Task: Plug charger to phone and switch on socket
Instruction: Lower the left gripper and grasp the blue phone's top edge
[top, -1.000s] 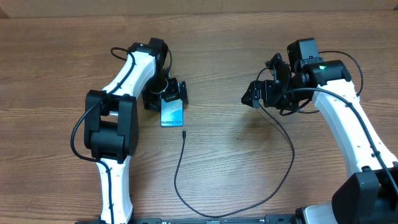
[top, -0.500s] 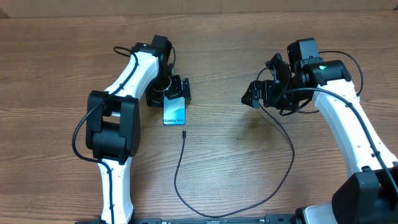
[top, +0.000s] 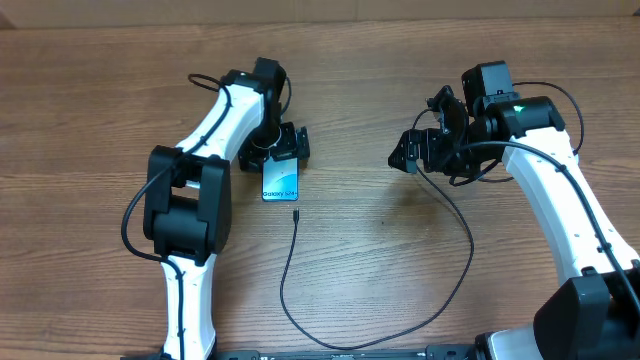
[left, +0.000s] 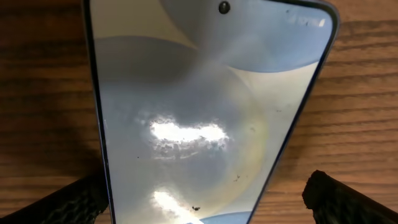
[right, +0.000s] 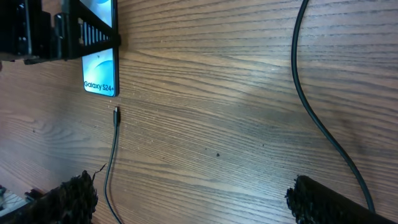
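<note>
The phone (top: 281, 181) lies flat on the desk (top: 380, 250), screen up. Its long axis runs nearly from the far side toward the robot, and its port is probably in the near short edge. The tip (top: 296, 214) of the charger (top: 472, 248) lies on the wood just beyond that edge, close but not touching, well to the right of the middle, near the right corner, and not in line with the long axis. The left fingers (left: 339, 200) are apart and stand on both sides of the far part of the phone without clamping it, so this arm is much nearer to the tip. The right fingers (right: 62, 196) are also apart and hold nothing. They hang well apart to the right, where the cable passes on the desk below them. Between tip and phone nothing stands in the way. The socket does not show in any view.
</note>
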